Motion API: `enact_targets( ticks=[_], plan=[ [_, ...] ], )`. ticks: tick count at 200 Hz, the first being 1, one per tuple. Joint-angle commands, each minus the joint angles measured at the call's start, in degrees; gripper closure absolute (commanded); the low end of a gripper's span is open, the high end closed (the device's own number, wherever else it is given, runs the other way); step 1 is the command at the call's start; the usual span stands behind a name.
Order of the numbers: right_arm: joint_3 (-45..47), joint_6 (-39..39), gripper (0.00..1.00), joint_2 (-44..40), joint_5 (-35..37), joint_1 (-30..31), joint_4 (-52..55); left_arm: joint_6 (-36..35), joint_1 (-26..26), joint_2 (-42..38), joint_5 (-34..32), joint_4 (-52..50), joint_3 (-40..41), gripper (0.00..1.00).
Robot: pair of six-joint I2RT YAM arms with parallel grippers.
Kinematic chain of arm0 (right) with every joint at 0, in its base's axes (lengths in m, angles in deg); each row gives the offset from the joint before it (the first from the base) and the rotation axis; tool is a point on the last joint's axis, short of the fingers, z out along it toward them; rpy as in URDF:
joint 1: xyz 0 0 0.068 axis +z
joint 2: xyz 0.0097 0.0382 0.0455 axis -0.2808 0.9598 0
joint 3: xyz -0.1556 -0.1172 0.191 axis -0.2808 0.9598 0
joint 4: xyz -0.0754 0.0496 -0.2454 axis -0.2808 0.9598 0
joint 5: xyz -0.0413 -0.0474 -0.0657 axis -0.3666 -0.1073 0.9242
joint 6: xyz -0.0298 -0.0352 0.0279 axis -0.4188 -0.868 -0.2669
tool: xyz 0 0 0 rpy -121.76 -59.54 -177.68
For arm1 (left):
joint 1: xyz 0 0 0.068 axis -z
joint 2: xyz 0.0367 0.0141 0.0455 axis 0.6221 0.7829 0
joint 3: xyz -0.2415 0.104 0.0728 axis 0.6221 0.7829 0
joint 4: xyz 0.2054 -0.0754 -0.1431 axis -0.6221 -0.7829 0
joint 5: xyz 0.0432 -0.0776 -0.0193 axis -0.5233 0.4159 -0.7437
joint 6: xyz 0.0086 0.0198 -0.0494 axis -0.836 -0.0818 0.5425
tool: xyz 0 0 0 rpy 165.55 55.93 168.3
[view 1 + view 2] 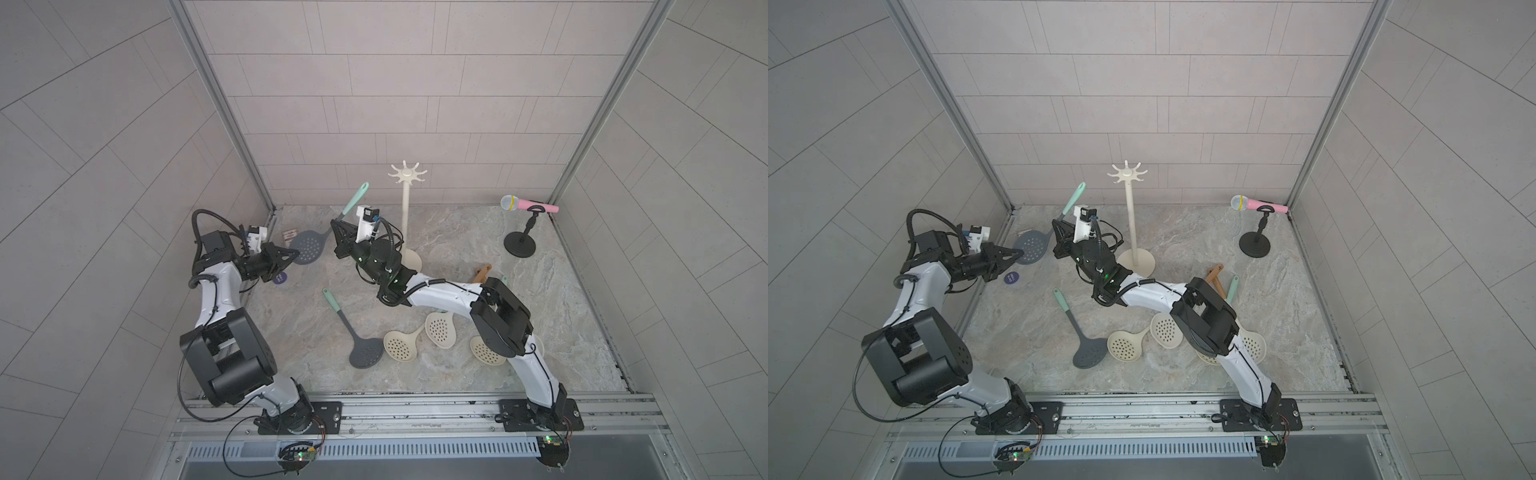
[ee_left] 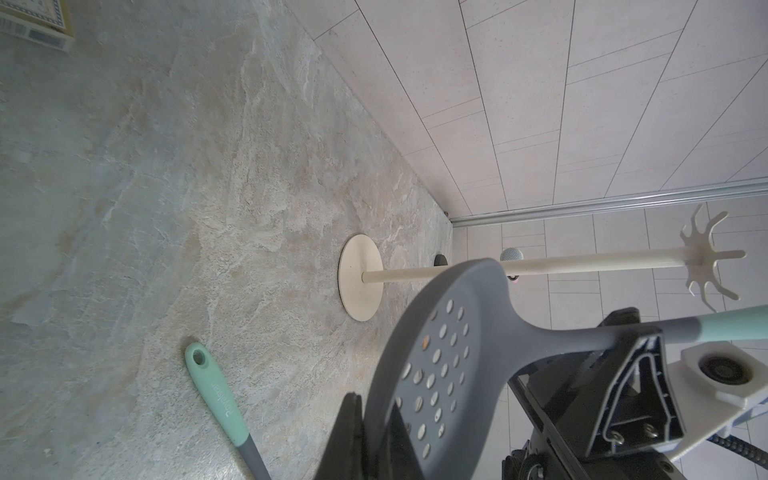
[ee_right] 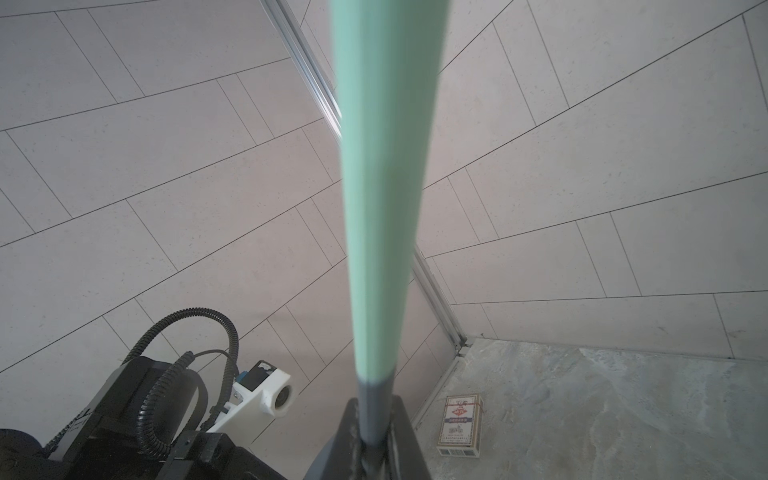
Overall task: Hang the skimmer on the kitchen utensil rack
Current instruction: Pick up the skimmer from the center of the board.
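**Two pincers share one skimmer beside the rack**

We see the skimmer [image 1: 306, 246], with its grey holed head and mint handle, held off the table [image 1: 457, 232] just beside the rack [image 1: 406, 216], on the left arm's side of it. It is tilted. The head is low and turned away from the rack, and the handle rises toward the rack's crown. The handle's tip is apart from the hooks.

The left pincer [image 1: 295, 254] is clamped on the rim of the head, at the part farthest from the rack. The right pincer [image 3: 374, 419] is clamped on the grey neck, just under where the mint begins. Its wrist view shows both fingers pressed against the neck.

We judge this to be a handover. The right arm reaches in from nearer the rack, and a hold on the neck leaves the handle's end free for a hook. The hold on the head steadies the skimmer until the left pincer lets go.

The rack stands upright with every hook bare. In front of it, toward the robot, lie a second grey skimmer [image 1: 365, 352] and some cream skimmers [image 1: 401, 345]. Well apart from the rack, on the right arm's side, a pink microphone [image 1: 528, 203] rests on a black stand [image 1: 519, 243]. A small card box [image 3: 459, 419] lies beyond the held skimmer from the rack, near the wall corner.
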Motion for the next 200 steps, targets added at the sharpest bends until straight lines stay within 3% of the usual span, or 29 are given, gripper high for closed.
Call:
enact_targets(
  ticks=[1, 35, 72, 79, 109, 114, 124, 131, 166, 183, 200],
  plan=[
    [0.17, 0.31, 1.0, -1.55, -2.06, 0.72, 1.78, -2.15, 0.3, -1.43, 4.52, -1.24, 0.31, 0.97],
    [11.89, -0.32, 1.0, -10.55, -7.92, -0.4, 2.94, -7.96, -0.77, 0.87, 3.85, -7.5, -2.01, 0.59],
    [32.25, 1.58, 1.0, -24.52, -19.68, -4.86, 2.39, -14.54, -4.18, 5.76, 3.4, -14.29, -4.36, 0.34],
    [35.24, 1.6, 1.0, -27.16, -22.35, -5.81, 3.0, -15.38, -5.24, 6.89, 3.55, -15.42, -4.69, 0.24],
    [44.29, 5.3, 1.0, -35.57, -37.54, -12.27, 3.09, -20.12, -9.53, 12.74, 4.96, -20.45, -6.92, 0.22],
    [45.06, 7.15, 1.0, -36.21, -40.5, -13.79, 2.21, -21.72, -10.03, 13.75, 5.27, -22.09, -7.58, 0.13],
    [45.89, 10.81, 1.0, -37.29, -45.27, -16.44, 0.8, -25.82, -10.94, 15.63, 5.65, -25.95, -9.06, 0.1],
    [46.26, 12.44, 1.0, -38.03, -48.02, -17.82, -0.35, -28.88, -11.38, 16.78, 5.67, -28.59, -10.05, 0.01],
    [41.57, 8.88, 1.0, -41.79, -57.24, -19.07, 8.7, -42.6, -13.2, 20.75, 6.52, -37.02, -11.6, 0.0],
    [39.31, 9.72, 1.0, -40.99, -61.25, -19.35, 8.71, -48.21, -13.4, 22.37, 7.01, -40.21, -11.36, 0.0],
    [38.01, 13.93, 1.0, -39.04, -64.24, -19.73, 4.0, -58.34, -13.49, 24.39, 8.47, -47.34, -12.21, 0.0]
  ],
)
